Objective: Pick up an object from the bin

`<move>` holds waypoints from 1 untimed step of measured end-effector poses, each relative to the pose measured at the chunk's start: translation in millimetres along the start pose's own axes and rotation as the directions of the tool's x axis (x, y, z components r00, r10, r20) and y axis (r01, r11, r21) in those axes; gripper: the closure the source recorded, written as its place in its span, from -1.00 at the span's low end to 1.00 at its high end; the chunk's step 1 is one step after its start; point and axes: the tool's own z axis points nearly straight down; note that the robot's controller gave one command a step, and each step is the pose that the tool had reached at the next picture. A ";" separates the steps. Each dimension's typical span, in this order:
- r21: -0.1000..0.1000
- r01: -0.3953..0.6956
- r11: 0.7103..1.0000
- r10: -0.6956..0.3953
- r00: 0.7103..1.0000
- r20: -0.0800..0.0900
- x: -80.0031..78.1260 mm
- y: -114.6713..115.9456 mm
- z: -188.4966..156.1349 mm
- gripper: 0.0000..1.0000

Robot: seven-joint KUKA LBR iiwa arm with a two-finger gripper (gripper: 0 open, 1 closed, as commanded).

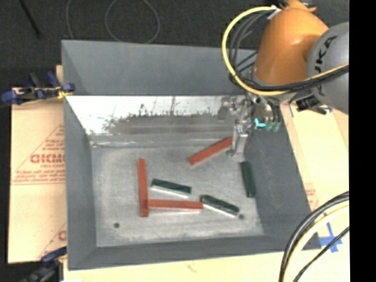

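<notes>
Grey metal on every side: the bin (pixel 79 187) sat on pale cardboard, its sloped walls running down to a scuffed floor. The gripper (pixel 237 150) was down near the back right corner. Its fingers were drawn in narrow on the upper right end of a red-brown stick (pixel 208 152), and yes, that end sat pinched between them. The stick slanted down to the left from the fingertips, a faint shadow beneath it.

Just to its right, at the foot of the right wall, lay a dark green stick (pixel 249 178), clear of the fingers. Nearer the front sat a loose cluster. A long red stick (pixel 142 187) ran front to back, and a second red stick (pixel 174 204) met its near end at a right angle. A green stick (pixel 170 186) lay just above that one and another green stick (pixel 220 205) at its right end. Above it all hung the arm's orange cover (pixel 288 43).
</notes>
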 end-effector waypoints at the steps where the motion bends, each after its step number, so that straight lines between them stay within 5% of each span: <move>1: -0.001 -0.046 0.999 0.046 0.999 -0.001 17.5 -3.1 107.2 -1.00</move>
